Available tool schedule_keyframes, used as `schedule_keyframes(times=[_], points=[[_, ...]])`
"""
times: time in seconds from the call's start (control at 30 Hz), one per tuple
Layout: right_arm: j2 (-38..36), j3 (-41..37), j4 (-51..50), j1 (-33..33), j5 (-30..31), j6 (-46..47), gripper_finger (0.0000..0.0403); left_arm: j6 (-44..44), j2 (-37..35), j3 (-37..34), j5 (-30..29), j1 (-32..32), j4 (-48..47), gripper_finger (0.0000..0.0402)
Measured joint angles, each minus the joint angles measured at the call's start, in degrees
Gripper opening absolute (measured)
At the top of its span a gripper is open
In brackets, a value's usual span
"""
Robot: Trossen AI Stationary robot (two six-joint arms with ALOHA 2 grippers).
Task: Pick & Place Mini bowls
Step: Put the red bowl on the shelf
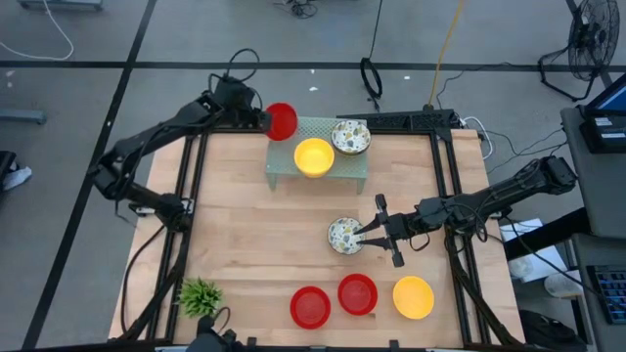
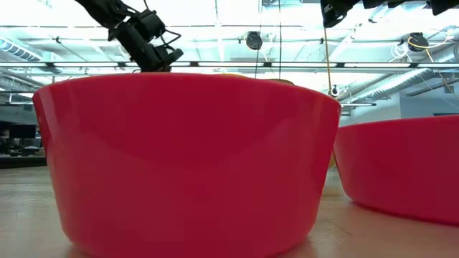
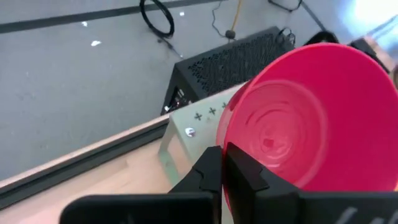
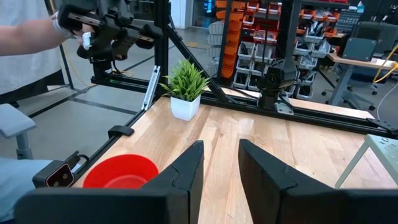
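My left gripper (image 1: 262, 119) is shut on a red mini bowl (image 1: 282, 121) and holds it in the air over the far left corner of the pale green mesh stand (image 1: 284, 171). A yellow bowl (image 1: 314, 156) and a speckled whitish bowl (image 1: 350, 137) sit on the stand. My right gripper (image 4: 221, 155) stands open and level above the table, beside another speckled bowl (image 1: 343, 236) that rests on the wood. Two red bowls (image 1: 310, 306) (image 1: 357, 293) and a yellow one (image 1: 413, 297) rest near the front edge. My left gripper pinches the red bowl's rim (image 3: 225, 163), with one finger (image 3: 249, 177) inside the bowl and the other (image 3: 208, 171) outside. The bowl is lifted clear and tipped up on edge, its hollow (image 3: 292, 124) facing back toward the wrist.
A small green plant (image 1: 200, 295) stands at the near left corner. A black box (image 3: 230, 62) and cables lie on the floor past the far edge. A person (image 4: 28, 43) shows at the near side of the table. In the low view, two red bowls (image 2: 186, 158) (image 2: 401, 165) block most of the scene.
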Motion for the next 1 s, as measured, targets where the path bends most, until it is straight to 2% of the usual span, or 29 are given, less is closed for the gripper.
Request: schedule_keyframes(times=[0.2,0.47,0.7,1.0], points=[[0.0,0.0,-0.02,0.01,0.01,0.0,0.0089,1.07,2.24,2.14,-0.33,-1.32,-4.9,0.0022],[0.0,0.0,-0.02,0.0,0.0,0.0,0.0089,1.41,2.53,2.21,-0.69,-1.63,-4.6,0.0008],[0.0,0.0,-0.02,0.02,0.0,0.0,0.0089,1.66,2.52,2.21,-0.73,-1.67,-4.54,0.0055],[0.0,0.0,-0.02,0.01,0.0,0.0,0.0089,1.61,2.3,2.21,-0.71,-1.69,-2.97,0.0094]])
